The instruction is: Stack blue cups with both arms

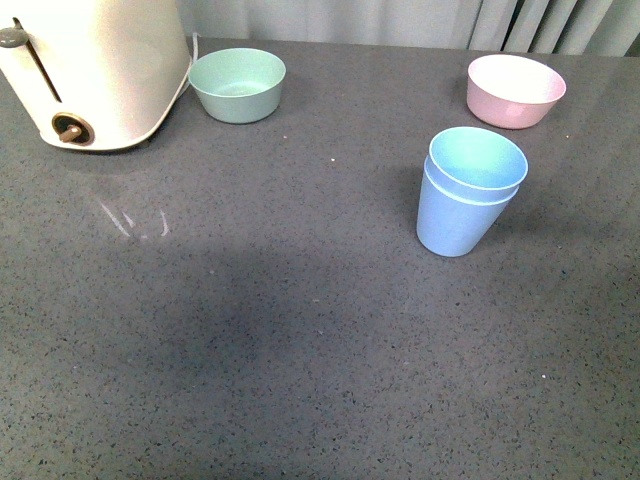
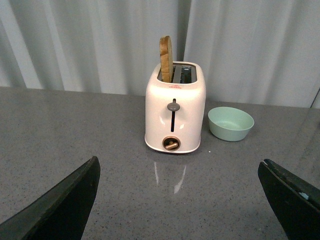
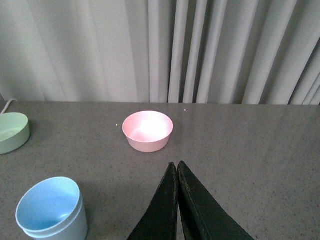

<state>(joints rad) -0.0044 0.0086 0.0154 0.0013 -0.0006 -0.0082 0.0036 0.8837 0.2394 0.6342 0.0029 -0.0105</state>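
Observation:
Two blue cups (image 1: 467, 193) stand nested, one inside the other, upright on the grey table right of centre; the right wrist view shows the same blue cups (image 3: 51, 210). Neither arm appears in the front view. My left gripper (image 2: 177, 172) is open, its black fingers (image 2: 60, 205) wide apart with only bare table between them, pointing toward the toaster. My right gripper (image 3: 176, 166) is shut with nothing in it, its tips pressed together above the table, apart from the cups and short of the pink bowl.
A cream toaster (image 1: 95, 65) with a slice of bread (image 2: 166, 59) stands at the back left. A mint-green bowl (image 1: 238, 84) sits beside it. A pink bowl (image 1: 514, 90) sits at the back right. Grey curtains (image 3: 160, 50) hang behind the table's far edge.

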